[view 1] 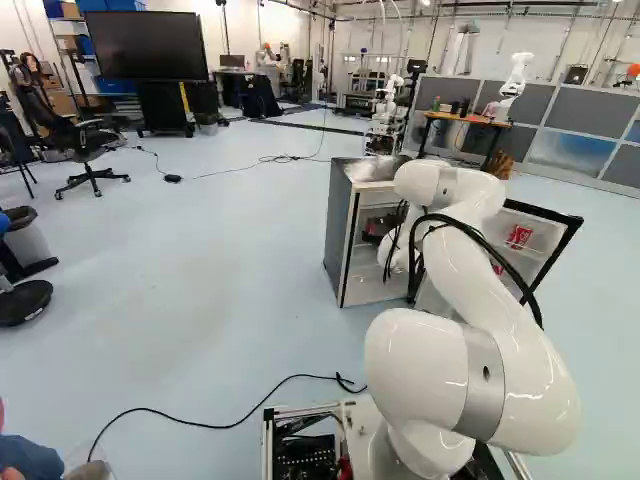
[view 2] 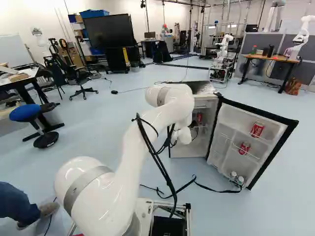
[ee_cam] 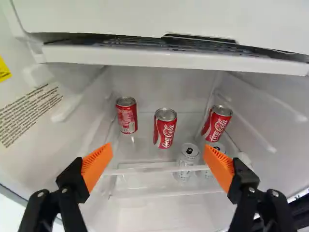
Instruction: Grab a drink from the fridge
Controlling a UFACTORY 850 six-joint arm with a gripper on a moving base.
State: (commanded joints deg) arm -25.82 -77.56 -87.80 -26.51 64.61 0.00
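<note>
Pale blue floor (view 1: 220,260) supports the fridge (view 1: 341,230), door (view 2: 241,130) open. Claw (ee_cam: 158,152) is spread, facing three red cans (ee_cam: 165,130); grasping and removing one remain.

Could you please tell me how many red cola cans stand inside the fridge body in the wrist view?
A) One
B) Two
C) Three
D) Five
C: the wrist view shows one red cola can at one side, a middle red cola can and another red cola can at the other side.
</note>
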